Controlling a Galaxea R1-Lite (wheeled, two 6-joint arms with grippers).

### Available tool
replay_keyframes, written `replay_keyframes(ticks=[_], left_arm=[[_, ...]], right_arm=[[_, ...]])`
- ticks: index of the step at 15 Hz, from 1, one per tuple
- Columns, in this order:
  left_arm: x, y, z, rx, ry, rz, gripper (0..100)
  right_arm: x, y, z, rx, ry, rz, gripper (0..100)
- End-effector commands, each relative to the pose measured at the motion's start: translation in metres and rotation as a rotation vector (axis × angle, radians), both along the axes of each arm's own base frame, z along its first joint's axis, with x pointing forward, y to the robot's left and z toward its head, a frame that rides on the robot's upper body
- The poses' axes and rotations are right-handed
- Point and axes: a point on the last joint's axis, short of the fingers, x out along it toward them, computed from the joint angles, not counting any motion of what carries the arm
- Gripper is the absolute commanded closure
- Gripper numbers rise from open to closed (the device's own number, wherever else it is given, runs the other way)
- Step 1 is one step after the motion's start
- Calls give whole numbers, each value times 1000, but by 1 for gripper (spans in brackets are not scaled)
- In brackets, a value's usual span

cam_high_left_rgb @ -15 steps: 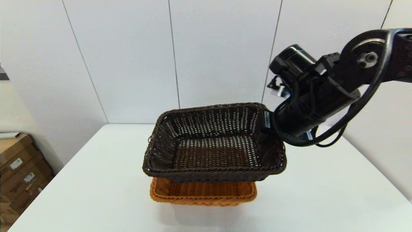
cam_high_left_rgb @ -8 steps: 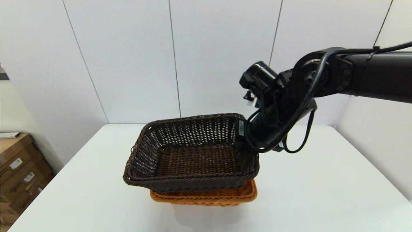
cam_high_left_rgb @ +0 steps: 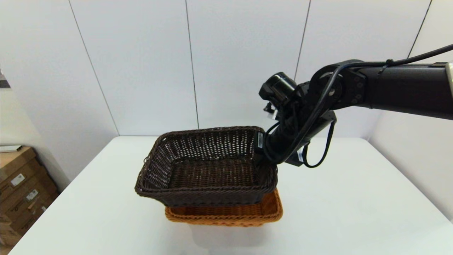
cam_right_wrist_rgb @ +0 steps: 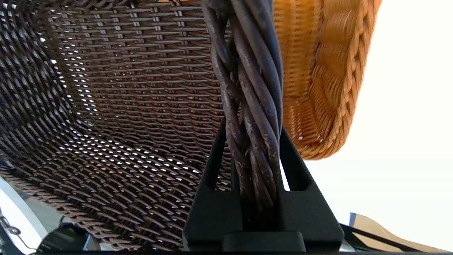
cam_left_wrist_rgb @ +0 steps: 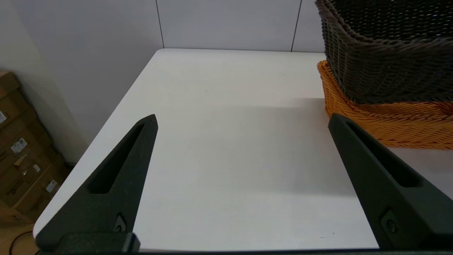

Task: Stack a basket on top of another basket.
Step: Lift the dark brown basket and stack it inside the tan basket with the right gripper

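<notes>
1. White table (cam_high_left_rgb: 354,205): carries the orange basket (cam_high_left_rgb: 247,214), near the front middle. Cardboard boxes (cam_high_left_rgb: 21,187) sit on the floor off the robot's left.
2. Dark basket (cam_high_left_rgb: 207,166): held over the orange basket, shifted toward the robot's left, so its left end overhangs and the orange basket's right end shows. Tilted; whether its bottom already touches the orange rim, cannot tell.
3. Right gripper (cam_right_wrist_rgb: 253,156): fingers clamped tight on the dark basket's braided rim at its right end, one finger inside the wall, one outside.
4. Left gripper (cam_left_wrist_rgb: 242,122): parked low by the table's left side, fingers spread wide, holding nothing.
5. Progress, judged: transport nearly done. Left to do: line the dark basket up over the orange one, lower it in, let go.
6. View differences: the right wrist view alone shows the pinch on the rim; the head view hides it behind the arm. The left wrist view shows the dark basket's wall close above the orange rim from the side. The head view and the right wrist view show the sideways offset.
</notes>
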Motion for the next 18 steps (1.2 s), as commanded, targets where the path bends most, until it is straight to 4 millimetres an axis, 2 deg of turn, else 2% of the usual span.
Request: replay_keyframes(ticks=[1,5,9,18], left_arm=[[0,0,0,0,0,0,0],[0,0,0,0,0,0,0],[0,0,0,0,0,0,0],[0,0,0,0,0,0,0]], right_arm=[[9,-10,-1,30,22,-16,100],[10,-14,-4,20,34,-18,100],[13,-23,-16,-2,70,-23,100],[16,-21,-23,-9,81,12,100]])
